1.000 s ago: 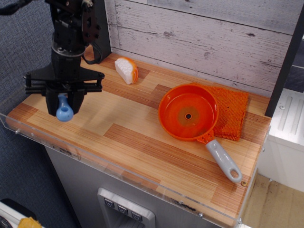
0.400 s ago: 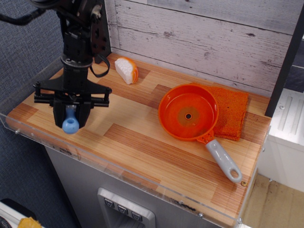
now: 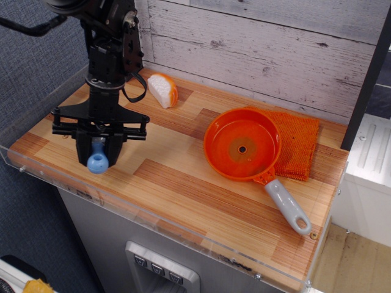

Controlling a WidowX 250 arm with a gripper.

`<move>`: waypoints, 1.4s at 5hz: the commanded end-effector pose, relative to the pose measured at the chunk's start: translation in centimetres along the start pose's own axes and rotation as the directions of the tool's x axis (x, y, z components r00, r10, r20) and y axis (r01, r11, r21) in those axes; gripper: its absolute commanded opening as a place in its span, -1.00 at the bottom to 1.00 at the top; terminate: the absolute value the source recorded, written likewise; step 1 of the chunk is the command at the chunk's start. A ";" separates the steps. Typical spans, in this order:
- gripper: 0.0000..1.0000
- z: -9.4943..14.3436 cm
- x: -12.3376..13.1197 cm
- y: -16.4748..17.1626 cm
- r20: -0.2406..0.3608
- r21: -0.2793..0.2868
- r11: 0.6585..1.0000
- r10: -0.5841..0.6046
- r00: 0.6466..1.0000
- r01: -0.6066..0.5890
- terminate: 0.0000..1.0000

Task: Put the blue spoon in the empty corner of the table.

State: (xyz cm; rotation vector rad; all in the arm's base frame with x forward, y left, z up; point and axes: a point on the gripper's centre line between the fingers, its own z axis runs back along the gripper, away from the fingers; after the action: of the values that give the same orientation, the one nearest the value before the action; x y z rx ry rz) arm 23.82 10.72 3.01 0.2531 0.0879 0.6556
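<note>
My pincer [image 3: 98, 148] is clamped on the spoon [image 3: 98, 160]. The spoon hangs from the pincer, light-blue handle end pointing toward the front, above the left part of the table [image 3: 183, 183], near the front acrylic rim. I cannot tell whether the spoon touches the wood. An orange pan [image 3: 243, 145] sits to the right, partly on an orange cloth [image 3: 299, 146]. An orange-and-white toy food piece [image 3: 163, 90] lies near the back wall.
</note>
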 end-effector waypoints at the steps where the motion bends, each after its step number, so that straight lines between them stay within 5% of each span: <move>1: 1.00 0.8 0.1 0.2 -0.007 -0.039 0.999 -0.027 1.000 0.027 -1.00; 4: 1.00 1.3 0.2 -0.1 0.004 -0.059 0.998 -0.037 0.999 0.037 -1.00; 6: 1.00 9.2 2.2 -1.2 0.369 -0.266 0.961 0.035 0.929 0.069 -1.00; 7: 1.00 12.5 2.2 -2.5 0.465 -0.306 0.940 0.007 0.886 0.153 -1.00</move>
State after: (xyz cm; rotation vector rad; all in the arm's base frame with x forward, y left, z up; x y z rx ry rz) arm 30.53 7.66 12.71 0.0607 -0.4188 0.5112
